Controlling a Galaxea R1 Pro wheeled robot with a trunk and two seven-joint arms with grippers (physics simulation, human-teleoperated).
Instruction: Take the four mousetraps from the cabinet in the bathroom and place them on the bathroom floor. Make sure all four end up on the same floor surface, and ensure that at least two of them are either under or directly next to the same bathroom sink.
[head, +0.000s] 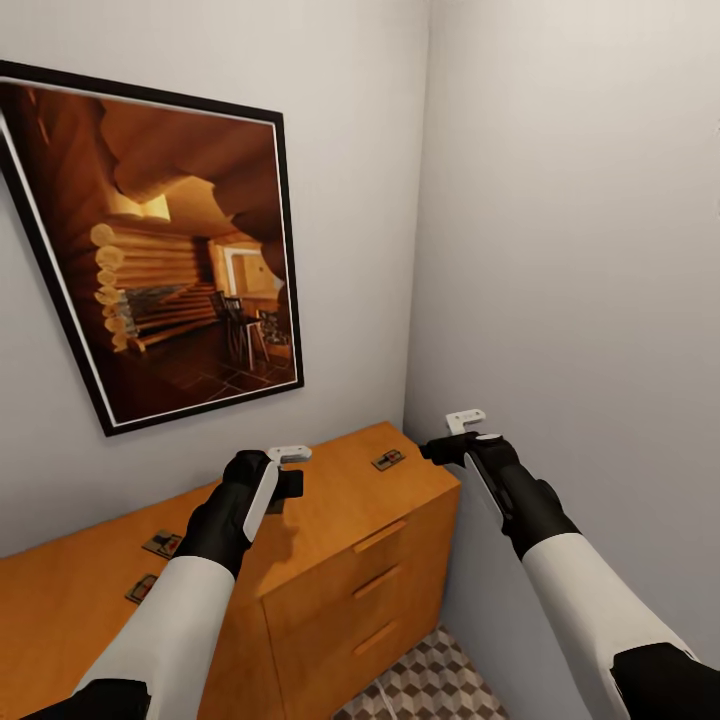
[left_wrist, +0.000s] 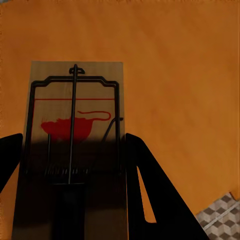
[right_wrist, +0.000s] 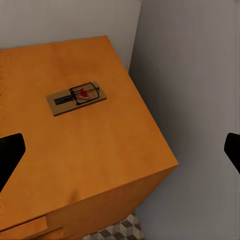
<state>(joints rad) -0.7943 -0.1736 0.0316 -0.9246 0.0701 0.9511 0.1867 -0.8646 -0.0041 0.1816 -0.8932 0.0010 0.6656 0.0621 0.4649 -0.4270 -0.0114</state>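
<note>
The orange-brown cabinet (head: 340, 500) stands in a corner, its top in all views. My left gripper (head: 292, 486) hovers over the top, shut on a mousetrap (left_wrist: 75, 125): the black fingers (left_wrist: 150, 190) press both long edges of the wooden board with its red mouse mark. Another mousetrap (head: 388, 460) lies near the cabinet's right end, also in the right wrist view (right_wrist: 76, 97). My right gripper (head: 432, 450) hangs open beyond that end, its fingers (right_wrist: 10, 155) spread wide. Two more mousetraps (head: 162, 544) (head: 142, 588) lie on the left part of the top.
A large framed picture (head: 160, 260) hangs on the wall above the cabinet. A grey side wall (head: 580, 300) closes in right beside the cabinet. Cube-patterned bathroom floor (head: 430, 680) shows in the narrow gap below the drawer fronts (head: 375, 580).
</note>
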